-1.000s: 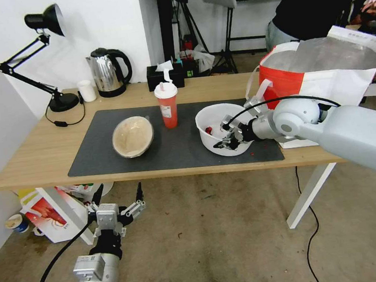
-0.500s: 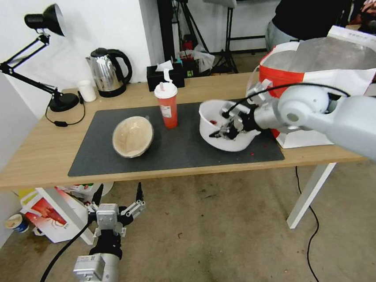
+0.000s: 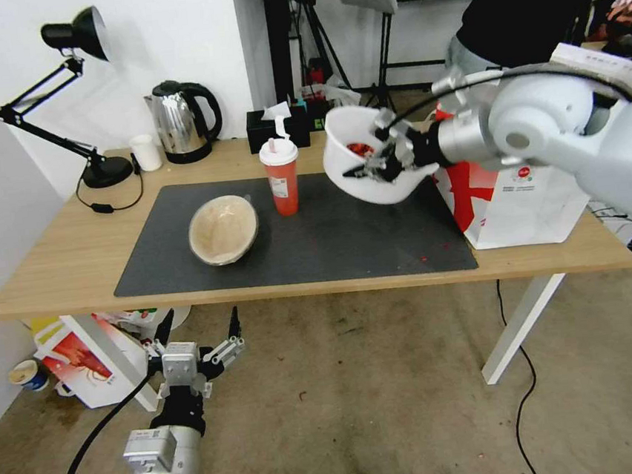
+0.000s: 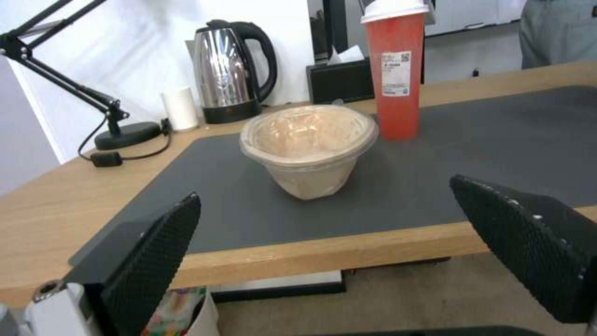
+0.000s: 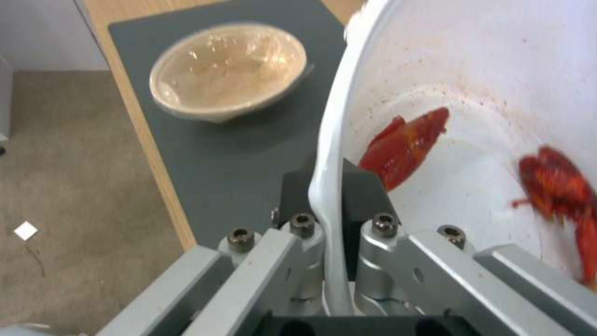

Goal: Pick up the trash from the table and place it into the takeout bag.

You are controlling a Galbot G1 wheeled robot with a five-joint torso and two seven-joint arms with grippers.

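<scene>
The white bowl (image 3: 368,163) is clamped at its rim by the right gripper (image 3: 371,170) and held tilted above the worktop (image 3: 58,265), beside the takeout bag (image 3: 521,202). The left gripper (image 3: 198,330) is held spread apart below the worktop edge.

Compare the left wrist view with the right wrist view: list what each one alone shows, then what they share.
Left wrist alone: the red drink cup, kettle, lamp base, and the open left hand before the table edge.
Right wrist alone: the right hand pinching the large white bowl rim, red scraps inside.
Both: the tan paper bowl on the grey mat.
</scene>
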